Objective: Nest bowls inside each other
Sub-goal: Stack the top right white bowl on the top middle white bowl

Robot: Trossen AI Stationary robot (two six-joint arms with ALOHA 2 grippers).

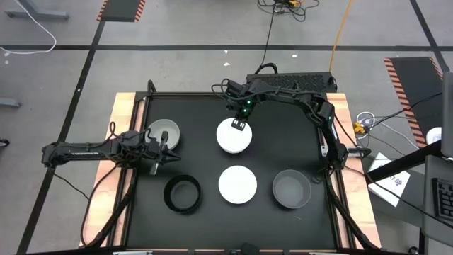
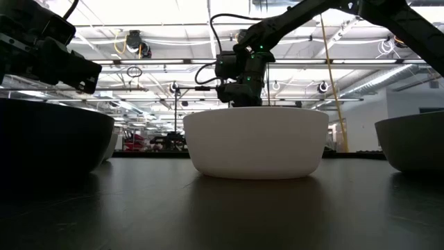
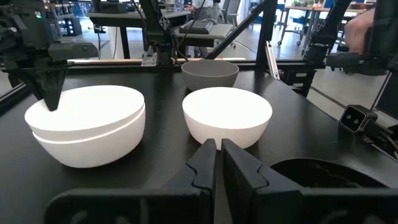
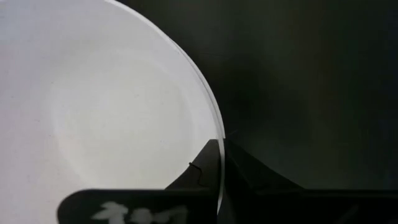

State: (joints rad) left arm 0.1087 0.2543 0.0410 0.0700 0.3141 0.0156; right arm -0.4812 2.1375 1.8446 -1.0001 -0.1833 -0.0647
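In the high view, two nested white bowls point(image 1: 233, 138) stand at the table's middle toward its far side. My right gripper point(image 1: 241, 125) is shut on their far rim. Nearer lie a black bowl point(image 1: 182, 194), a white bowl point(image 1: 237, 184) and a grey bowl point(image 1: 291, 188), each resting on its base. Another white bowl point(image 1: 165, 132) stands at the left. My left gripper point(image 1: 170, 154) is shut and empty, just on the near side of that bowl and above the table. The left wrist view shows the nested pair point(image 3: 87, 127), the single white bowl point(image 3: 227, 115) and the grey bowl point(image 3: 209, 73). My right gripper point(image 4: 221, 152) pinches the far rim point(image 4: 214, 124) of the nested white bowls, one finger inside and one outside. The fingers point(image 3: 51, 93) come from above, pointing down. The bowls stand upright with their base on the table.
The black tabletop point(image 1: 205, 106) has wooden strips along its left and right edges, and a black frame rail along the far side. There is free room between the bowls and along the far right. A small black box point(image 3: 356, 118) sits near the table's near edge.
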